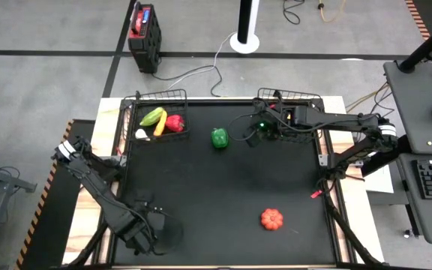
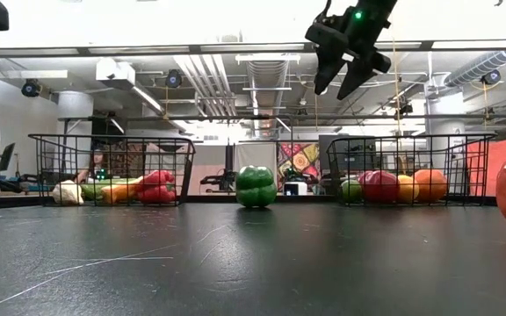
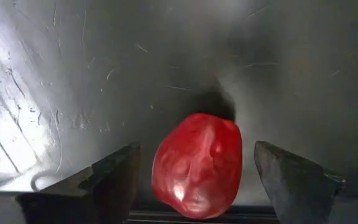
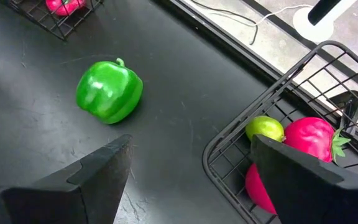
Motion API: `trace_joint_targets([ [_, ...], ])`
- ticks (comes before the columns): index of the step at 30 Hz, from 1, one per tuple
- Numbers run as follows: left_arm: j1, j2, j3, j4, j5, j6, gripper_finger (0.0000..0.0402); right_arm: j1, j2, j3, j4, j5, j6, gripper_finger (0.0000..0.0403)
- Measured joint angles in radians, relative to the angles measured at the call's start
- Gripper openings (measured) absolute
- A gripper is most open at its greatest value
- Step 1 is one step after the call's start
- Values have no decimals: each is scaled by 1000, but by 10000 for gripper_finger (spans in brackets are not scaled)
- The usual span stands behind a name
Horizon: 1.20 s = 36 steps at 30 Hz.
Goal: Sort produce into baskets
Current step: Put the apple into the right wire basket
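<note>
Green pepper (image 1: 219,137), orange pumpkin (image 1: 271,219), black mat (image 1: 223,195), dark wire baskets (image 1: 163,96).

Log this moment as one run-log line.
left gripper: open around red fruit, near table edge | right gripper: open, empty, raised beside right basket | loose: green pepper, orange pumpkin

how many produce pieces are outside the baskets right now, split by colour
green: 1, the bell pepper
orange: 1, the ribbed orange piece
red: 1, the red piece between the fingers of the left tool
total: 3
</note>
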Motion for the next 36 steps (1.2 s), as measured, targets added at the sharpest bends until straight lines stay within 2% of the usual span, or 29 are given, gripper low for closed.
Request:
trace_joint_targets([
  [10, -12, 0, 31, 25, 13, 56, 299, 0, 0, 0, 0, 0, 14, 318],
  [15, -12, 0, 31, 26, 30, 49, 341, 0, 0, 0, 0, 0, 13, 322],
  [21, -12, 0, 30, 26, 45, -36, 379, 10, 0, 0, 0, 0, 13, 316],
  [29, -12, -2, -43, -8, 78, -44, 383, 11, 0, 0, 1, 0, 13, 323],
  [36, -12, -2, -135, 84, 113, -11, 375, 22, 1, 0, 1, -1, 13, 322],
])
